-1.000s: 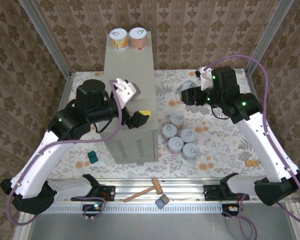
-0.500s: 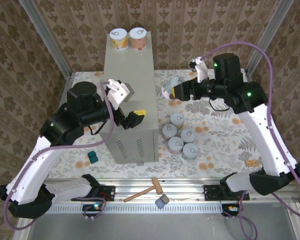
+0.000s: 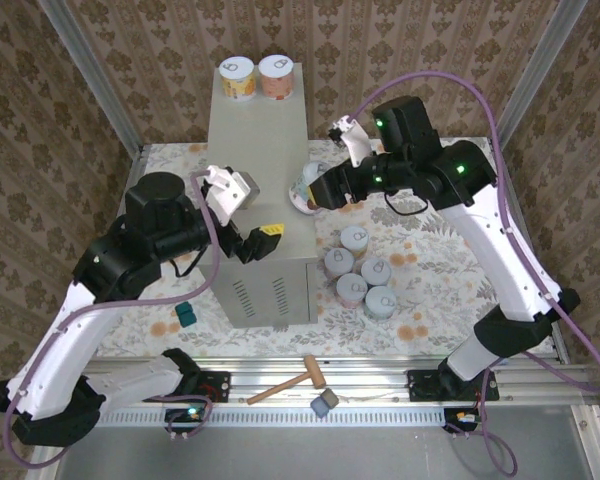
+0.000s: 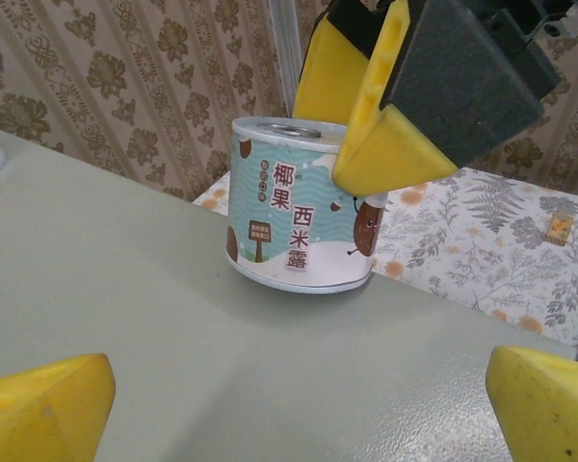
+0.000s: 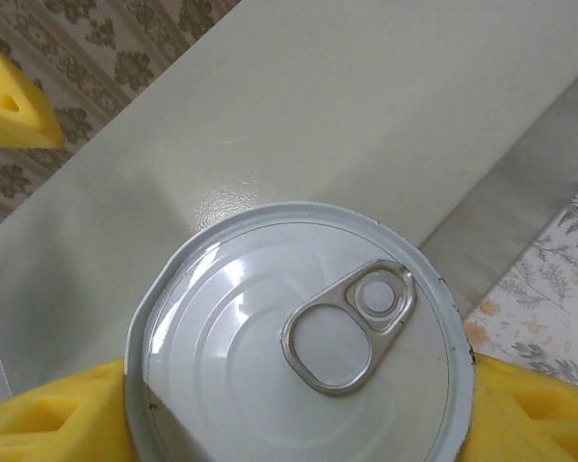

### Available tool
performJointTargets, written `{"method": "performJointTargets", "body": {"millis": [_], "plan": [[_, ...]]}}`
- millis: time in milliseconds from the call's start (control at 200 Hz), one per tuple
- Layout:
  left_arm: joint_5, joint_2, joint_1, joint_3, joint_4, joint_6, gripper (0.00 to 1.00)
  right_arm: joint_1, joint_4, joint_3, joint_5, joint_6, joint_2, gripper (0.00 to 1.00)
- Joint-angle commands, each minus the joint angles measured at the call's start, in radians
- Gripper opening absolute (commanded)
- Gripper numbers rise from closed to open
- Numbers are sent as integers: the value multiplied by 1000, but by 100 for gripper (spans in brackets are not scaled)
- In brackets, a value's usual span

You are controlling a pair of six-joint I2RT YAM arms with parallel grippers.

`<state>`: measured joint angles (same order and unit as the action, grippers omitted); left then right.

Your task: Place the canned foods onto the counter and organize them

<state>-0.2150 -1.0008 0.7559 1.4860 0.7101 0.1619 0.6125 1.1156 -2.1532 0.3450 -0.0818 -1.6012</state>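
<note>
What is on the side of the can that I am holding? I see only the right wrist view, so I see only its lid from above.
Observer: The teal can has a teal and white label with Chinese characters and small brown drawings.
Operator: Are other cans already on the counter?
Observer: Yes, two stand side by side at its far end: a yellow-label can and an orange-label can.
Operator: How many must I still pick up?
Observer: Five cans stand in a cluster on the floral table, just right of the counter.
</note>
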Motion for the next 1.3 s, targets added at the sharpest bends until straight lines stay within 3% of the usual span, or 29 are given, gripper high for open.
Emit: {"method": "performJointTargets", "body": {"millis": [0,705,1010,1200,1295], "plan": [[16,36,-14,-17,-2,11,100,42,54,-100,-96,48,-37,69],[8,95,-71,-74,-19,-1,100,212,220,-506,-308,124,-332,78],[-9,99,-89,-95,-40,-16,100,222,153,-510,-306,113,-315,89],[-18,81,-96,-104,-68,-29,100,210,104,-498,-318,100,-244,100],[-15,68,-96,-105,-84,-38,100,199,67,-429,-337,91,-179,100]]}}
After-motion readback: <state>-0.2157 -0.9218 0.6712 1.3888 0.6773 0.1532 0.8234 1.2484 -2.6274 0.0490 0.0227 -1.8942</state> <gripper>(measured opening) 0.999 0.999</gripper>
